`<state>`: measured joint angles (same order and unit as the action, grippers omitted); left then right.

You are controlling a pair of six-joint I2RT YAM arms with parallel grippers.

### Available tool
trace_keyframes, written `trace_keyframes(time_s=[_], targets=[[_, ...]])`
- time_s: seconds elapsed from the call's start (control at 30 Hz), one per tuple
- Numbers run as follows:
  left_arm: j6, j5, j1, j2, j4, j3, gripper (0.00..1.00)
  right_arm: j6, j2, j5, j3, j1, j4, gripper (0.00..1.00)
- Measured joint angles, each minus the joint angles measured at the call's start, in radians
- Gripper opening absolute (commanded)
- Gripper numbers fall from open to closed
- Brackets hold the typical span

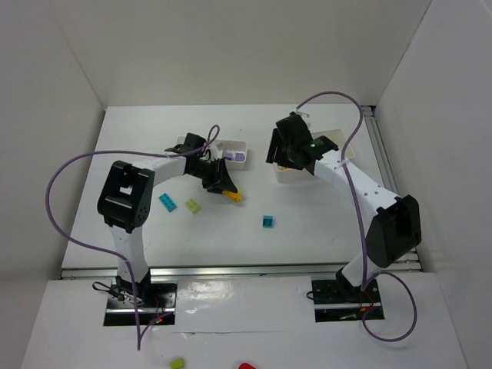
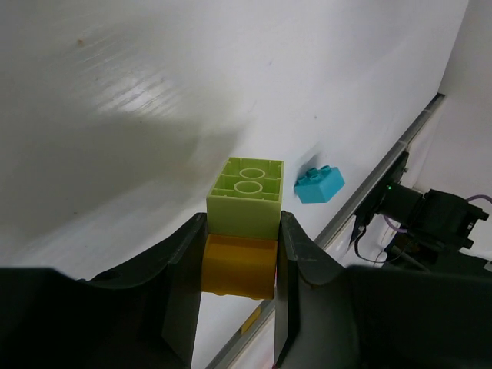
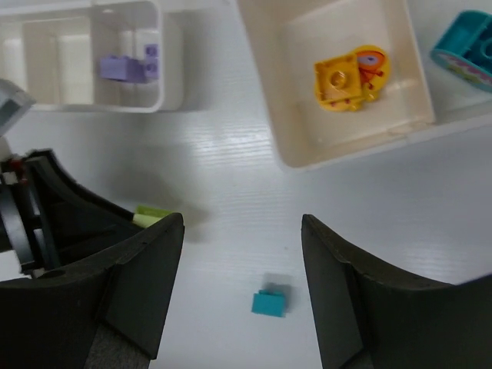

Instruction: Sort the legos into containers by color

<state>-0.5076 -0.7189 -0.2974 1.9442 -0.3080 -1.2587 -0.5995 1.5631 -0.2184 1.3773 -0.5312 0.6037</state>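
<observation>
Left tool (image 2: pixel 242 224) clamped on a yellow-orange brick (image 2: pixel 238 267) stacked with a lime brick (image 2: pixel 246 196), teal brick (image 1: pixel 268 221) on the counter (image 1: pixel 231 238) at its 4 o'clock, right tool (image 3: pixel 242 223) jaws apart and empty, white tray (image 3: pixel 307 131) with yellow pieces (image 3: pixel 338 82) at 1 o'clock

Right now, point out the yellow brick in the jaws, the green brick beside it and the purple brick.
yellow brick (image 2: pixel 238 267), left wrist view, side
green brick (image 2: pixel 244 215), left wrist view, side
purple brick (image 3: pixel 119 68), right wrist view, top

One brick (image 3: pixel 337 84) in tray (image 3: pixel 300 38), another brick (image 3: pixel 270 302) before it.
</observation>
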Motion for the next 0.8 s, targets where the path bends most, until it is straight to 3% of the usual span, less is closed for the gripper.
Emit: trace_keyframes(time_s=[0.2, 0.33, 0.6, 0.8], targets=[[0.04, -0.006, -0.002, 0.043, -0.062, -0.057, 0.0, -0.002, -0.006, -0.055, -0.028, 0.011, 0.093, 0.7], [0.086, -0.084, -0.005, 0.044, -0.073, -0.084, 0.0, 0.013, -0.051, 0.044, -0.119, 0.027, 0.079, 0.7], [0.202, -0.389, -0.017, 0.044, -0.082, -0.098, 0.0, 0.083, -0.16, 0.603, -0.313, 0.124, -0.183, 0.7], [0.253, -0.534, -0.026, 0.044, -0.082, -0.098, 0.0, 0.15, -0.139, 0.899, -0.325, 0.124, -0.288, 0.83]])
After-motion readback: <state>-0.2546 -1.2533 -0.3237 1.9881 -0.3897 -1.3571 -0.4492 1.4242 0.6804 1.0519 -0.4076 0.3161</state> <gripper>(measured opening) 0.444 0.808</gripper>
